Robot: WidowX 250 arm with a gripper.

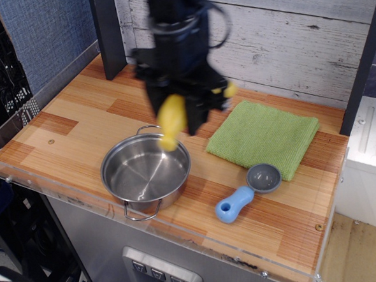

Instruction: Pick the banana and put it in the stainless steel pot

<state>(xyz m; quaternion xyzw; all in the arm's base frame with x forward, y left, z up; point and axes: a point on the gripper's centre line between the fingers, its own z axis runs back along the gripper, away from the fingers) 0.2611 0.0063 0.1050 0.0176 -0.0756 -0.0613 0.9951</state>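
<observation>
My gripper [174,116] is shut on the yellow banana [171,121], which hangs between the black fingers with its lower tip pointing down. The banana is held in the air above the far right rim of the stainless steel pot [145,174]. The pot is shiny, shallow and round, with two wire loop handles, and stands near the table's front edge. Nothing lies inside it.
A green cloth [264,136] lies flat at the back right. A small grey scoop with a blue handle [247,192] lies in front of it. A dark post [108,31] stands at the back left. The wooden table [72,122] has a clear plastic rim.
</observation>
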